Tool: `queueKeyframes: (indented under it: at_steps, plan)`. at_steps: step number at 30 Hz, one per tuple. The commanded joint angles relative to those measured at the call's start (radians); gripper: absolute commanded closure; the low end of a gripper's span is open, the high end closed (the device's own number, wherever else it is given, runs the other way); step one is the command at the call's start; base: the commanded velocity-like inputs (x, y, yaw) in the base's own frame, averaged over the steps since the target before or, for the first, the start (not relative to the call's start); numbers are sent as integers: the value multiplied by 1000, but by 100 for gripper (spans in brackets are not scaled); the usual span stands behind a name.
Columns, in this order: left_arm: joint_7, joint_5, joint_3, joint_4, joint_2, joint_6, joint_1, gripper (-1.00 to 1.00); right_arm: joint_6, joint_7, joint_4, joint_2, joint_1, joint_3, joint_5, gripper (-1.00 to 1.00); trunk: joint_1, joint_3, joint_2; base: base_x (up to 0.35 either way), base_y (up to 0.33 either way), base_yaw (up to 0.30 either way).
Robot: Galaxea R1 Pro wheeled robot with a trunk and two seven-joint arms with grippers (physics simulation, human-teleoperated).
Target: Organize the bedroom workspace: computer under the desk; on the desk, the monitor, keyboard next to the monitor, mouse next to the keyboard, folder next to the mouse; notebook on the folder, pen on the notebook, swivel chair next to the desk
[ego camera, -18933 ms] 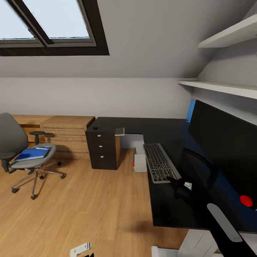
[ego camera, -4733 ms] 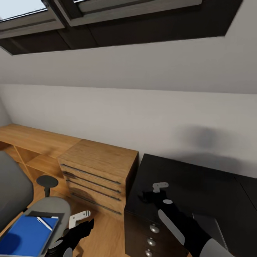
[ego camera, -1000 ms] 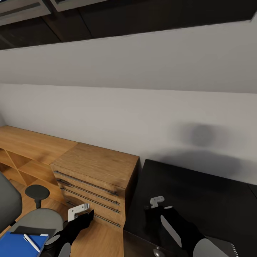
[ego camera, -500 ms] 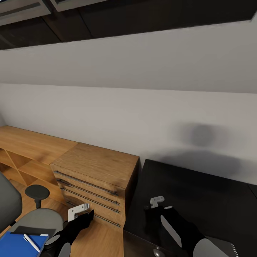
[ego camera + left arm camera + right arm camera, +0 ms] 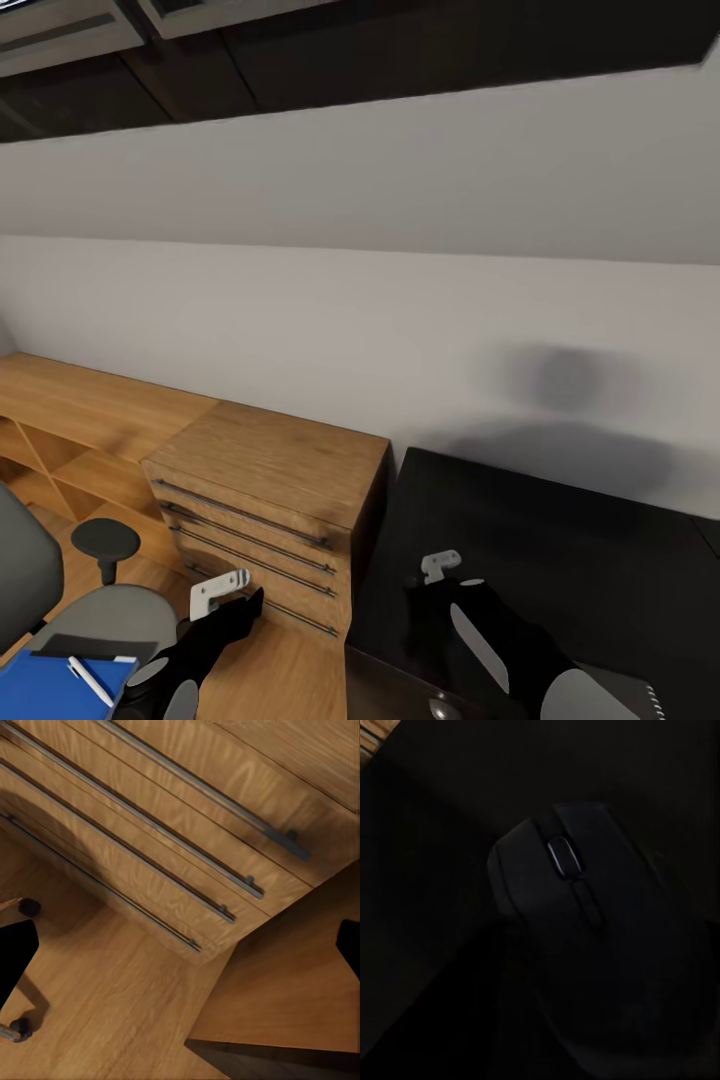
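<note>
Over the desk [image 5: 560, 540] our right gripper [image 5: 432, 578] hangs just above the mouse [image 5: 577, 930], apparently poised to grasp it, though we cannot tell its finger spread.

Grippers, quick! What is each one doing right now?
Left gripper: open, nothing between its jaws.
Right gripper: over the mouse on the desk; open or shut cannot be told.
</note>
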Motion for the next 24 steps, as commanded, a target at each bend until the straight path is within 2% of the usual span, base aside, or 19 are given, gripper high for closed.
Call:
queueKeyframes:
  at_steps: [1,5,8,11,12,13,15,17,19,20,24]
  plan:
    - [9,11,-1,-1,0,3,-1,-100,3,-1,-4,-2,-1,3,1,100,-4,2,6,0,0,0]
    - [9,11,-1,-1,0,3,-1,-100,-9,-16,-22,-3,-1,3,2,100,-19,14,34,0,0,0]
    - [9,10,-1,-1,0,4,-1,-100,-17,-83,-83,-5,-1,5,2,100,-31,24,55,0,0,0]
    - [9,9,-1,-1,0,4,-1,-100,-20,-215,-199,-15,3,7,1,100,-42,33,76,0,0,0]
    - [9,9,-1,-1,0,4,-1,-100,-21,-235,-220,-18,4,7,0,100,-46,36,83,0,0,0]
    - [9,9,-1,-1,0,4,-1,-100,-19,-284,-285,-29,8,7,-3,100,-50,40,90,0,0,0]
    - [10,9,-1,-1,0,4,-1,-100,-17,-339,-388,-52,29,6,-12,100,-58,46,104,-69,0,0]
    - [10,9,-1,-1,0,4,-1,-100,-16,-382,-446,-65,49,-1,-38,100,-65,52,118,-227,0,0]
    - [10,9,-1,0,0,4,-1,-100,-17,-453,-498,-77,64,-27,-113,100,-73,58,132,-305,0,0]
    - [10,9,-1,0,0,4,-1,-100,-17,-472,-510,-83,67,-31,-136,100,-77,61,139,-324,0,0]
    - [10,9,-1,0,0,4,-1,-100,-17,-522,-553,-92,75,-37,-176,100,-92,74,167,-332,0,0]
